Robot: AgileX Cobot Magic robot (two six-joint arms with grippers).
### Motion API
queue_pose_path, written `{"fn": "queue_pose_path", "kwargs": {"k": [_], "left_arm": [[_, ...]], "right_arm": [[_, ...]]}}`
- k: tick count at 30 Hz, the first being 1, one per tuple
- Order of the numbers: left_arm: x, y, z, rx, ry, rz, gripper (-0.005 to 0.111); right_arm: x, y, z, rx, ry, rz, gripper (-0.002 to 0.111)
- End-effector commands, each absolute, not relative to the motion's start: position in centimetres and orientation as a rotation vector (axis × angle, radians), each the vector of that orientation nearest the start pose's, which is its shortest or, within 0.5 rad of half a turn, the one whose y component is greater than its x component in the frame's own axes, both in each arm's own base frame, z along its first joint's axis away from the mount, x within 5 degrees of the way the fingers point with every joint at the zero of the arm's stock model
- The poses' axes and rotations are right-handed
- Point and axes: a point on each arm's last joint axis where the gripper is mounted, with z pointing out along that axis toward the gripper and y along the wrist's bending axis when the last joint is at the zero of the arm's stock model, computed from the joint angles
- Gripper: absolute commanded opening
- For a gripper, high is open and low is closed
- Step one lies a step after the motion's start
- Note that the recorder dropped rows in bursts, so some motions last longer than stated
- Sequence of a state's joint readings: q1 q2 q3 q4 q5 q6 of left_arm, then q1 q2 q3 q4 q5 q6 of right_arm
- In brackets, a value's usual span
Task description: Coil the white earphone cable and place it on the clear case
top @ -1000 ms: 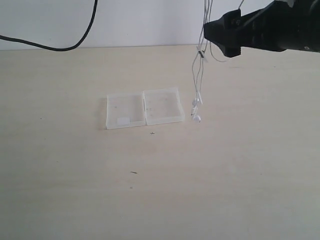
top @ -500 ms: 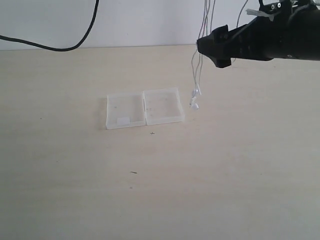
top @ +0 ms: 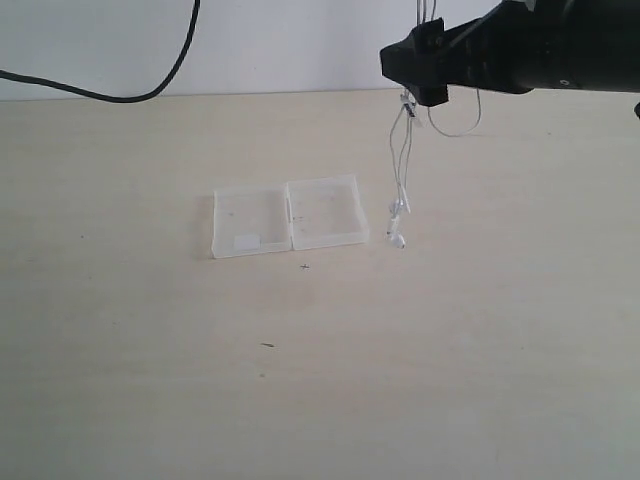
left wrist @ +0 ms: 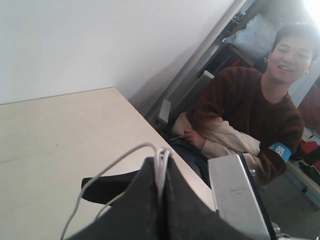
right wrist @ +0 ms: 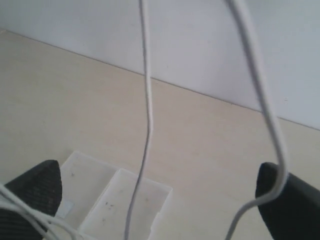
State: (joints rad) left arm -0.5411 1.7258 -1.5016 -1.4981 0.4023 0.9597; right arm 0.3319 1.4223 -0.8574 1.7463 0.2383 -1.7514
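The white earphone cable (top: 404, 150) hangs in several strands from above the exterior view. Its earbuds (top: 397, 226) dangle just right of the clear case (top: 290, 215), at or barely above the tabletop. That case lies flat and open, with its label on the left half. My left gripper (left wrist: 161, 161) is shut on a bundle of cable strands (left wrist: 160, 167); it is outside the exterior view. My right gripper (top: 412, 68) is open and sits among the hanging strands. In the right wrist view, cable strands (right wrist: 146, 115) pass between its wide fingers (right wrist: 35, 192), one draped over a finger, with the case (right wrist: 117, 200) below.
A thick black cable (top: 150, 92) curves along the table's back left edge by the white wall. In the left wrist view a seated person (left wrist: 250, 120) is beyond the table's far edge. A metal arm part (left wrist: 235, 192) sits beside the left jaws.
My right gripper has moved left along the hanging strands. The earbuds rose briefly half a second ago and have dropped back down beside the case.
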Motion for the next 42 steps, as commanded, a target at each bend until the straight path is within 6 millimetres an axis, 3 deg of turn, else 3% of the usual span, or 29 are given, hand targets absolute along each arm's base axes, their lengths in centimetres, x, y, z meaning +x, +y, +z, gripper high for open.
{"fn": "queue_pose_path", "kwargs": {"k": [1,7,11,19,22,30,32,39,42], "left_arm": [[33.5,-24.7,37.6,0.334,1.818,-1.129,0.0],[33.5,-24.7,37.6,0.335,1.818,-1.13,0.0],[33.3,-24.8,37.6,0.35,1.819,-1.145,0.0],[33.1,-24.9,37.6,0.373,1.821,-1.166,0.0],[33.1,-24.9,37.6,0.373,1.821,-1.169,0.0],[33.7,-24.2,37.6,0.334,1.819,-1.132,0.0],[34.0,-23.9,37.6,0.312,1.817,-1.112,0.0],[35.5,-22.1,37.2,0.268,1.823,-1.053,0.0],[36.2,-22.0,36.1,0.275,1.855,-1.064,0.0]], "right_arm": [[28.7,12.1,27.6,-0.429,1.977,0.478,0.105],[28.8,12.0,27.6,-0.425,1.979,0.467,0.105],[29.2,11.3,27.3,-0.382,2.003,0.362,0.105],[30.0,11.6,27.9,-0.459,1.963,0.32,0.104],[30.4,11.8,27.7,-0.463,1.967,0.318,0.085],[30.0,11.6,28.3,-0.419,1.962,0.341,0.013],[29.8,11.5,28.7,-0.417,1.947,0.342,0.0],[28.7,11.2,30.9,-0.385,1.884,0.371,0.0],[28.1,11.6,31.6,-0.37,1.864,0.47,0.0]]}}
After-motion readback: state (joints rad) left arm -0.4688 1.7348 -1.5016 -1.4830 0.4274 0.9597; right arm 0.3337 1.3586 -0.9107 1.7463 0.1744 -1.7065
